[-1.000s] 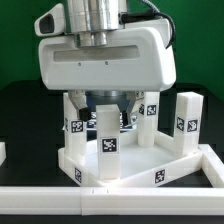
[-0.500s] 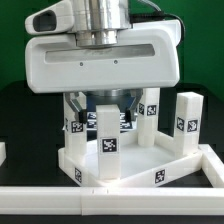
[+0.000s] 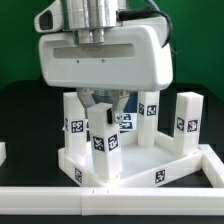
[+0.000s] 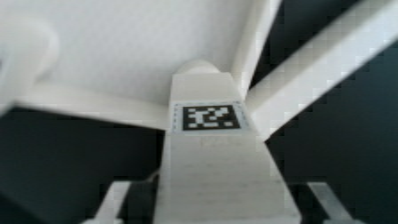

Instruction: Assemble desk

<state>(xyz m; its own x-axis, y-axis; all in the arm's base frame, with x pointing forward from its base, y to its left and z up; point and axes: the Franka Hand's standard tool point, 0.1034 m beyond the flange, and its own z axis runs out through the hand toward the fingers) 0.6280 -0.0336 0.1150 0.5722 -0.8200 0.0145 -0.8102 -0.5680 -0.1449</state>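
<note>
The desk slab (image 3: pixel 160 160) lies flat with white tagged legs standing up from its corners. The front leg (image 3: pixel 103 150) stands between the fingers of my gripper (image 3: pixel 106 112), which hangs straight above it. In the wrist view the same leg (image 4: pixel 214 150) runs up between the two fingers (image 4: pixel 121 200), and the jaws are closed on it. Other legs stand at the rear on the exterior view's left (image 3: pixel 74 120), at the rear middle (image 3: pixel 148 108) and at the exterior view's right (image 3: pixel 186 125).
A long white border rail (image 3: pixel 120 196) runs along the front and turns up the exterior view's right side (image 3: pixel 212 160), close to the slab. A small white piece (image 3: pixel 3 152) shows at the exterior view's left edge. The table is black.
The hand has turned about its vertical axis above the front leg. The front leg's tag face has shifted toward the exterior view's left, so the leg has turned with it.
</note>
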